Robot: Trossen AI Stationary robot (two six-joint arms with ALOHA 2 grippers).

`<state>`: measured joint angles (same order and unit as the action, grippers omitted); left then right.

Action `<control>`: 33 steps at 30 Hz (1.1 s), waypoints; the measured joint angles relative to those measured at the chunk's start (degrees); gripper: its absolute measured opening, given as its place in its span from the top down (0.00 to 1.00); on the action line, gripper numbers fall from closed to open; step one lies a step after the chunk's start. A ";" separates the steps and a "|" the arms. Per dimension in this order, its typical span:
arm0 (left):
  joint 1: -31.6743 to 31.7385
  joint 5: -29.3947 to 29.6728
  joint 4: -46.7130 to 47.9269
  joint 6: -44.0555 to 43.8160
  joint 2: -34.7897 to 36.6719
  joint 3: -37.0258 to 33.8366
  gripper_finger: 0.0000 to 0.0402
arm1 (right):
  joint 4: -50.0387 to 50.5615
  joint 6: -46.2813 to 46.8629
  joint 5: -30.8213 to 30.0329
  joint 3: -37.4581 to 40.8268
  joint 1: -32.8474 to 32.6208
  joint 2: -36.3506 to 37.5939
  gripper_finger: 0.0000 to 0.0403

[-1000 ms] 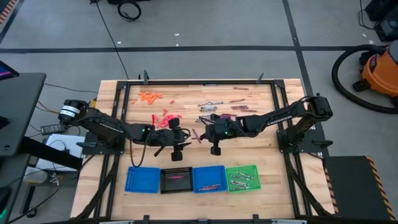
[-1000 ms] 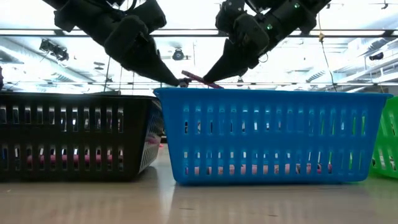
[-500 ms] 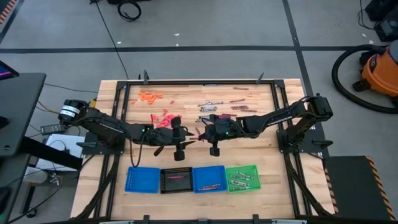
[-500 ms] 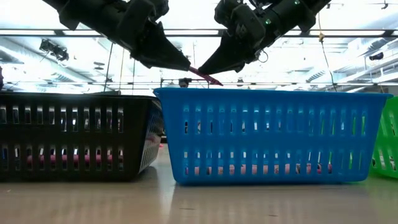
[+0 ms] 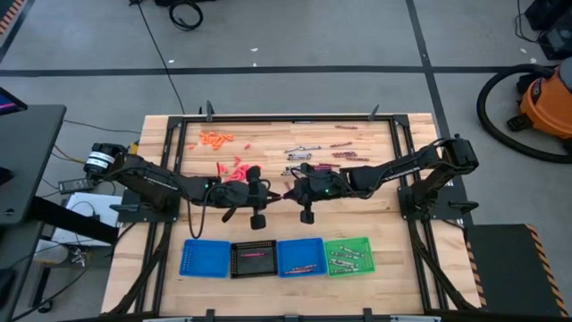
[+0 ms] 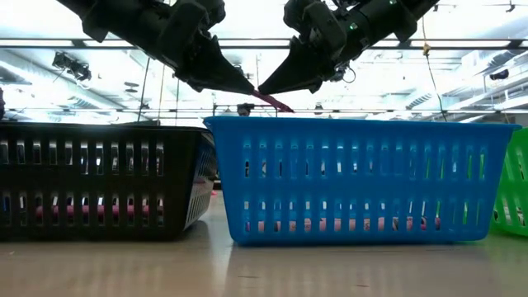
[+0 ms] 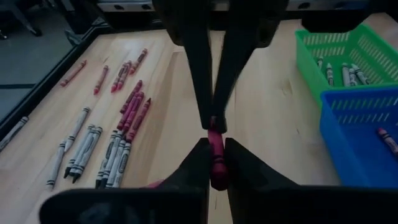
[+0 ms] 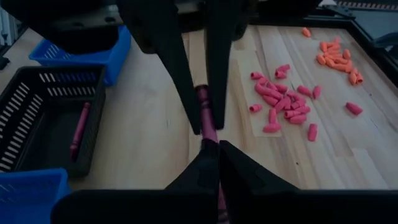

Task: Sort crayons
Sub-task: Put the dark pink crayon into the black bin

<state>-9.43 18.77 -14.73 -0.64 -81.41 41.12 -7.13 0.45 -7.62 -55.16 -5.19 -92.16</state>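
A magenta crayon hangs above the table's middle, between my two grippers, which meet tip to tip. My left gripper comes from the table's left and is shut on it. My right gripper comes from the right and is shut on it too. In the low view the crayon slants down above the blue tray's rim. Loose grey crayons and maroon crayons lie flat on the wood. My left gripper pinches the crayon's paper-wrapped body between its two fingers. The fingers come slanting down from the table's left and lie along the crayon, which is lifted clear of the table. My right gripper pinches the crayon's other end at its fingertips. It comes from the table's right, slanting down. The crayon runs on past those fingertips, between the left gripper's fingers.
Four trays stand in a row near the front edge: blue, black with one crayon in it, blue and green. Short pink pieces and orange pieces lie at the far left.
My left gripper has risen and gone toward the right gripper, closing onto the crayon that the right gripper holds. The right gripper has lifted the crayon a little; it stays slanted.
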 joint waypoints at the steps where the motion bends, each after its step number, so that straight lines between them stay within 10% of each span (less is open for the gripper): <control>1: 0.01 0.01 0.15 -0.01 0.00 0.00 0.94 | -0.23 -0.03 0.00 0.00 -0.02 -0.01 0.93; 18: -4.94 -22.51 20.87 -19.88 9.18 0.09 0.90 | 13.72 3.04 -4.45 -0.02 0.95 2.23 0.87; 33: -24.01 -0.83 23.18 -32.66 5.13 0.12 0.90 | 11.04 11.88 -11.76 3.08 3.89 -2.71 0.78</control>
<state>-33.44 17.95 8.45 -33.31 -76.27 41.24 3.91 12.33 -19.37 -52.08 -1.31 -94.87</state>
